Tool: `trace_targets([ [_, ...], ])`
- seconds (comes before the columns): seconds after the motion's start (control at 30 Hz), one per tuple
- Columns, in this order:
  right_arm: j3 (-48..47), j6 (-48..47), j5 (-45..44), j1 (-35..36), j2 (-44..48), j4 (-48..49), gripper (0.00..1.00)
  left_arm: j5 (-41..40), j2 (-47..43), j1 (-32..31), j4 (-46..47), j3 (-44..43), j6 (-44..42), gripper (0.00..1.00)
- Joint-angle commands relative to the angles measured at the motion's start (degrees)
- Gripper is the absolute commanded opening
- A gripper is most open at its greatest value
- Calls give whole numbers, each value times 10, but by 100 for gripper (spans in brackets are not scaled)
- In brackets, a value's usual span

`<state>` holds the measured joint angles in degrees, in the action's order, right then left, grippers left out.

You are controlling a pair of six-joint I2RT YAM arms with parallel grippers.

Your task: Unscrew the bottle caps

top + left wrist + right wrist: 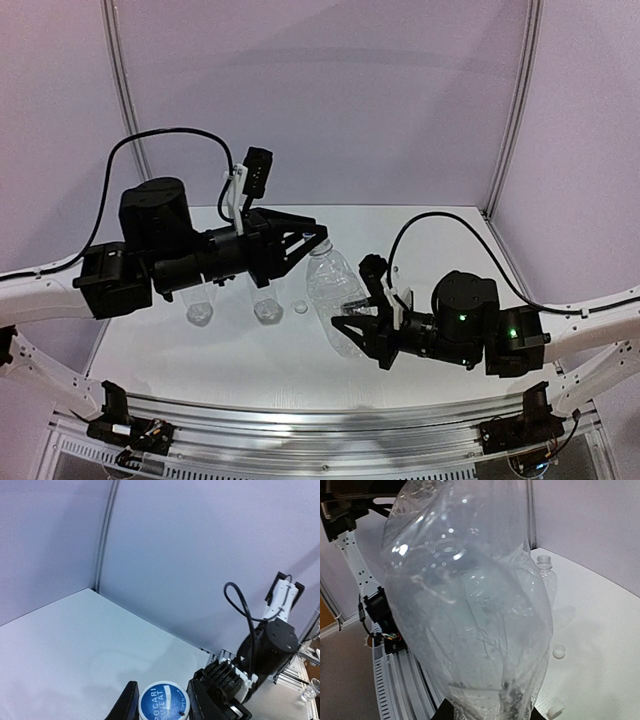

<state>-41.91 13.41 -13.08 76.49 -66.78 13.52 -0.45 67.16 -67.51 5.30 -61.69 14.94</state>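
A clear crinkled bottle (335,290) leans over the table, and my right gripper (350,320) is shut on its lower body. In the right wrist view this bottle (470,605) fills the frame above the gripper (490,712). The bottle cap (162,702) has a blue printed top and a white rim. My left gripper (162,701) is shut on it, one finger on each side. From above, the left gripper (308,240) sits at the bottle's neck. A loose white cap (300,308) lies on the table beside the held bottle; it also shows as the loose cap (559,651).
Two more clear bottles (200,305) (268,308) stand on the white table (430,225), their tops hidden under the left arm. One bottle with an open neck (545,565) stands behind. A small white cap-like piece (554,710) lies in the middle of the table.
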Motion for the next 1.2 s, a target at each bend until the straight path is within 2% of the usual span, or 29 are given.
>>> trace_targets([
  [0.0, 6, 14, -120, -1, -4, -1, 29, -113, 58, -22, -97, -50, 33, 15],
  [0.23, 13, 8, -133, -1, -3, 7, 29, -118, 84, -27, -96, -62, 48, 20],
  [0.33, 17, 7, -132, 0, 2, 11, 29, -115, 79, -30, -88, -58, 41, 26],
  [0.67, 19, 5, -129, -1, 2, 16, 28, -101, 41, -31, -64, -32, 23, 63],
  [0.93, 24, 6, -120, -1, 19, 12, 28, -116, -51, -31, -73, 13, -15, 88],
  [1.07, 34, -12, -35, 0, 34, 29, 29, -43, -100, -27, -38, 53, -75, 95],
  [1.17, 32, -26, 72, -1, 37, 40, 29, 70, -124, -8, 0, 81, -93, 95],
])
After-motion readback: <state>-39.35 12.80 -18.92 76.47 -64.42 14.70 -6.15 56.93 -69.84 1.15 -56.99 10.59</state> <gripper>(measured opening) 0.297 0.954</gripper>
